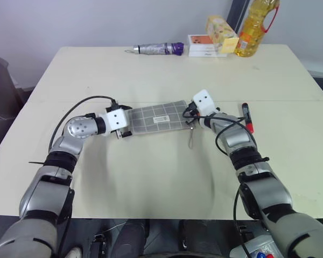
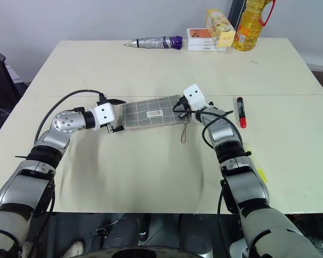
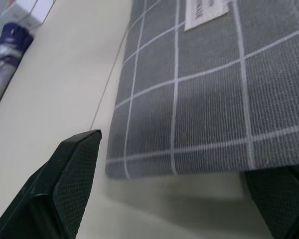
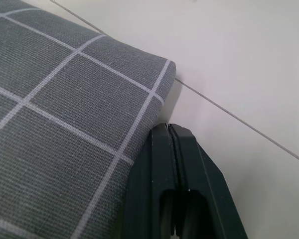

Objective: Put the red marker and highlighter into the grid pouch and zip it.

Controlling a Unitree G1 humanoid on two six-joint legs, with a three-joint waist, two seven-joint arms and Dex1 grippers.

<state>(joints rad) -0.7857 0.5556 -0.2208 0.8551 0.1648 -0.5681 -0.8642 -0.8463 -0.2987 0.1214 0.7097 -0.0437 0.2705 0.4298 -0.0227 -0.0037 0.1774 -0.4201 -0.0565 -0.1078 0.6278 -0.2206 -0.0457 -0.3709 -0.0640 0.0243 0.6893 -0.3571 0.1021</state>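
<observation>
The grey grid pouch (image 1: 159, 118) lies flat mid-table, its pull cord (image 1: 191, 137) trailing toward me. My left gripper (image 1: 125, 121) stands open around the pouch's left end; in the left wrist view its fingers (image 3: 74, 179) straddle the pouch (image 3: 214, 99) edge without touching it. At the pouch's right end, my right gripper (image 1: 189, 114) is shut; its closed fingers (image 4: 162, 154) rest against the pouch (image 4: 65, 99) corner, and nothing shows between them. The red marker (image 1: 247, 116) lies just right of that wrist. A sliver of yellow, apparently the highlighter (image 2: 261, 174), peeks out beside my right forearm.
At the table's far edge lie a purple-and-silver folded umbrella (image 1: 159, 49), a white-and-orange box (image 1: 202, 45), a yellow packet (image 1: 222, 33) and a yellow oil bottle (image 1: 255, 27). A seam crosses the table (image 1: 151, 183) behind the pouch.
</observation>
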